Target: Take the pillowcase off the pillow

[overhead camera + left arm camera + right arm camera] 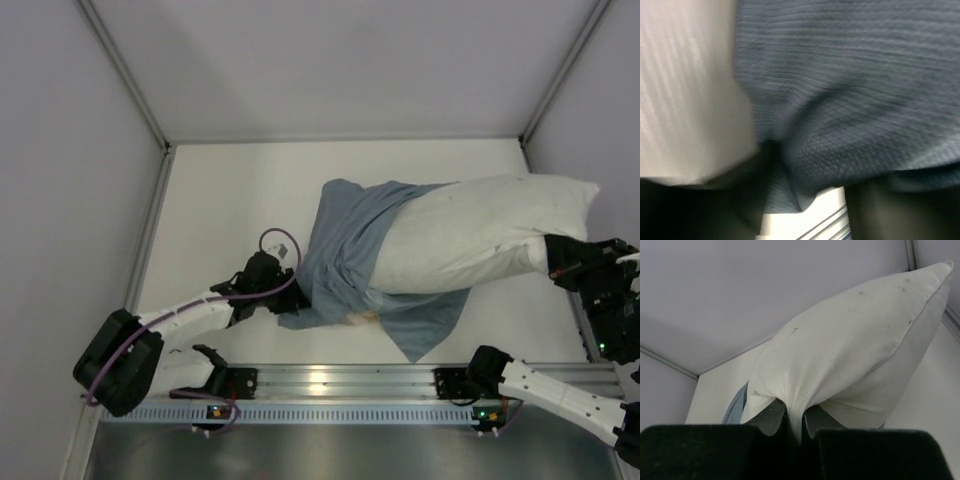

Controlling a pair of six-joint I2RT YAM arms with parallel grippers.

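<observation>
I looked down on a white table point(230, 220). Plain pale grey walls point(340, 60) stood behind the table and on both sides of it. Thin metal posts point(125, 75) rose from its back corners. A shiny metal rail point(330, 380) ran along its near edge.

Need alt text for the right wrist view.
The right gripper, shut, pinches a fold of the white pillow at bottom centre; the plump pillow, dotted with small dark specks, rises toward the upper right. A sliver of grey-blue pillowcase shows behind its lower left.
</observation>
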